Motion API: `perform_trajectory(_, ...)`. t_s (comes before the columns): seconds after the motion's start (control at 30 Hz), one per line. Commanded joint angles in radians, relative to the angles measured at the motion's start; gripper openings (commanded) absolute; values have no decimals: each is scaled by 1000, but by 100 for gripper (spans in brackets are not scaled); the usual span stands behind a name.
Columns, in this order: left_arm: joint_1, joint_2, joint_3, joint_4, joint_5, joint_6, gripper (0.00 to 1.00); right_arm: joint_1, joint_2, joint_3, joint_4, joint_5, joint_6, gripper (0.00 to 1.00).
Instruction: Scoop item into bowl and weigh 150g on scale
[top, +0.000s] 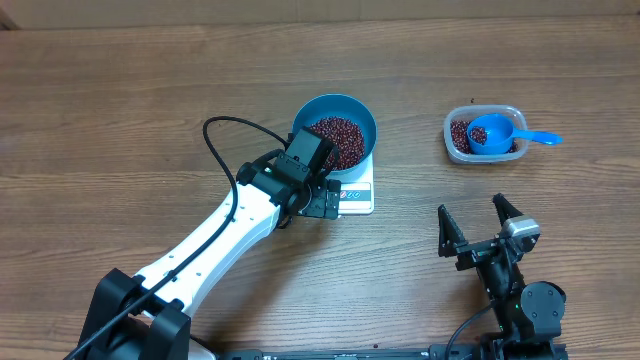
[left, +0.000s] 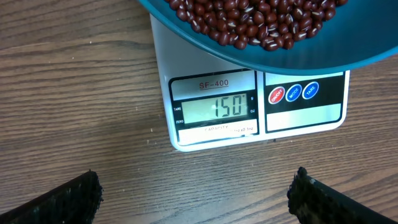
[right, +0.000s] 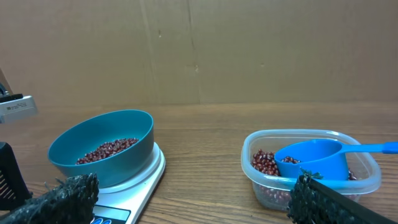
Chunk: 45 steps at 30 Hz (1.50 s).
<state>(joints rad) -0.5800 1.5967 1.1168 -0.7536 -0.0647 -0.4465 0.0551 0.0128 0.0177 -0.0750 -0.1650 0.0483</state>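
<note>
Two claws gaping wide, gripping nothing: left gripper (left: 196, 200) hovering by scale (left: 214, 109) front edge, right gripper (top: 477, 222) sitting apart from tub (top: 450, 131). Beans (top: 338, 141) lying in bowl (top: 305, 113) on scale. Scoop (top: 492, 134) resting in tub. Wood table (top: 120, 100); cardboard wall (right: 249, 50).

The desk (top: 120, 80) is done in matt wood grain; bowl (right: 118, 165) is moulded smooth plastic, scale (left: 171, 62) glossy white, tub (right: 292, 133) clear plastic.

Left arm (top: 215, 238): white link, black joints and base, black cable (top: 206, 130) routed alongside. Right arm (top: 522, 295): black throughout, grey camera module (top: 520, 228) at wrist; black textured fingers (top: 444, 228).
</note>
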Motion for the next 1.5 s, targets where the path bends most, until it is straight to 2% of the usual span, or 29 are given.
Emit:
perform_trajectory(0.0, 4, -8, -3, 2, -2, -14, 100, 6, -10, -10, 5, 7, 5, 100)
perform_trajectory(0.8, 3, -38, -4, 2, -2, -14, 100, 6, -10, -10, 5, 7, 5, 100)
perform_trajectory(1.33, 4, -471, -5, -14, -3, -13, 99, 6, -10, -10, 5, 7, 5, 100)
perform_trajectory(1.47, 6, -591, -19, -16, -45, -3, 100, 6, -10, -10, 5, 7, 5, 100)
